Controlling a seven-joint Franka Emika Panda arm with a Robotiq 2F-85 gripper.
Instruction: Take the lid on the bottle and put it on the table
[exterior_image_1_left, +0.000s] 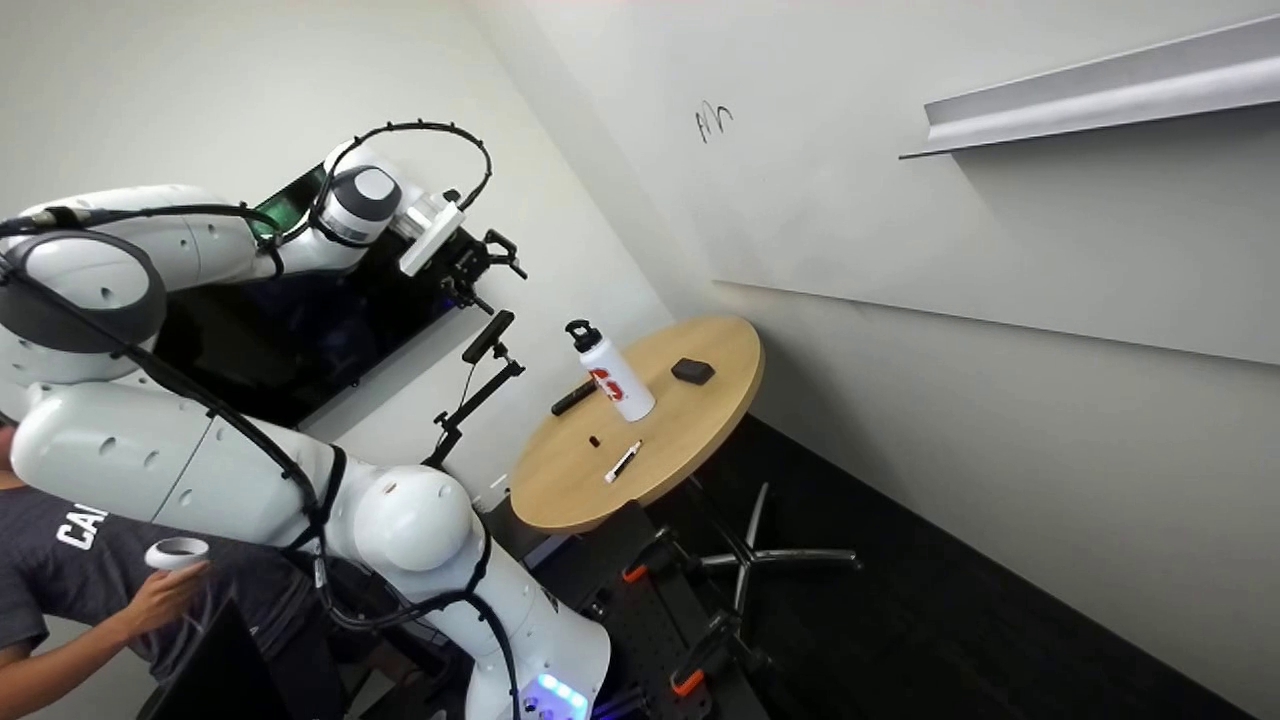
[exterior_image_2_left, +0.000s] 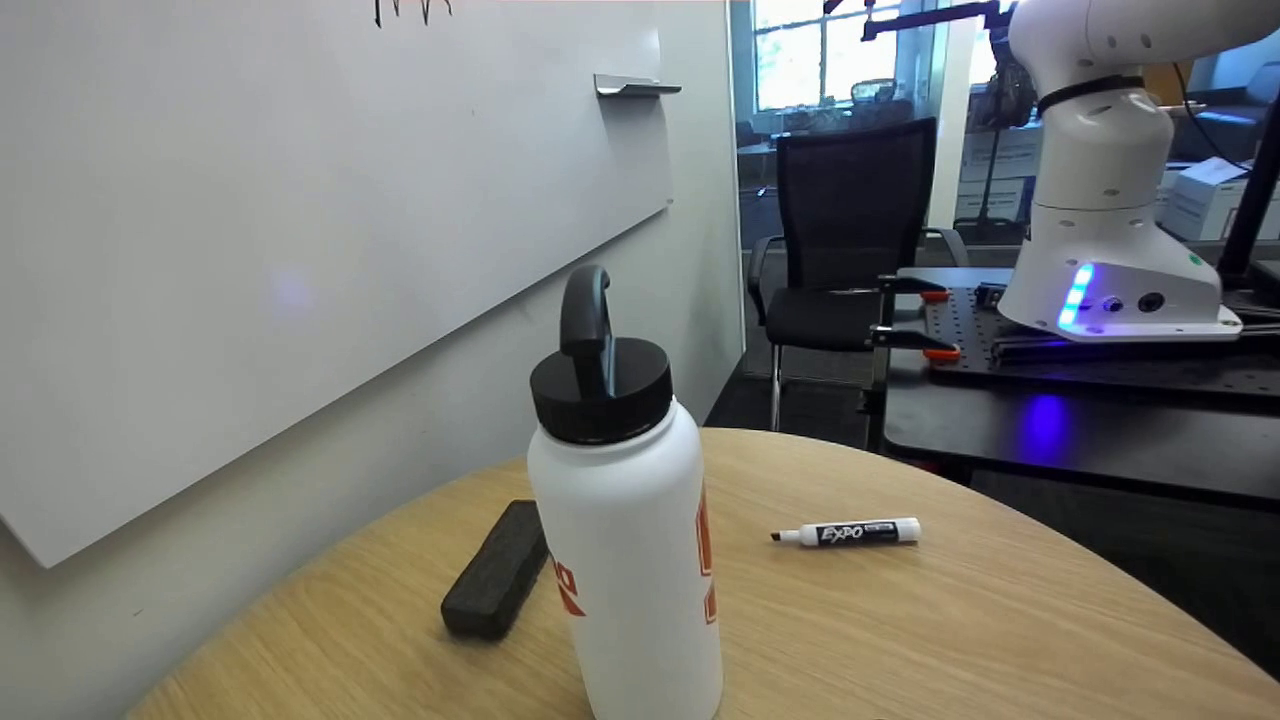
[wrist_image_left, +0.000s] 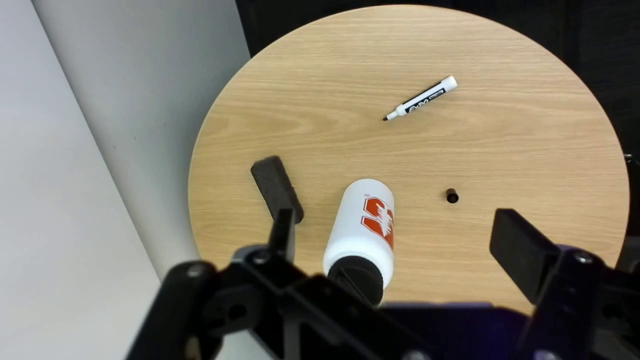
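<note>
"Facing the round table, how is the gripper hanging?"

"Its fingers are standing wide apart, well away from the white bottle."

"Is that standing upright?"

"Yes, it's resting on the table and wearing its black lid. A marker and a tiny dark cap are lying nearby."

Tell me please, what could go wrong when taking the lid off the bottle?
The tall bottle stands upright, so a sideways push could topple it. Its lid is on; if screwed tight, a pull may lift the bottle too. The open gripper might strike the lid's raised loop when descending.
</note>
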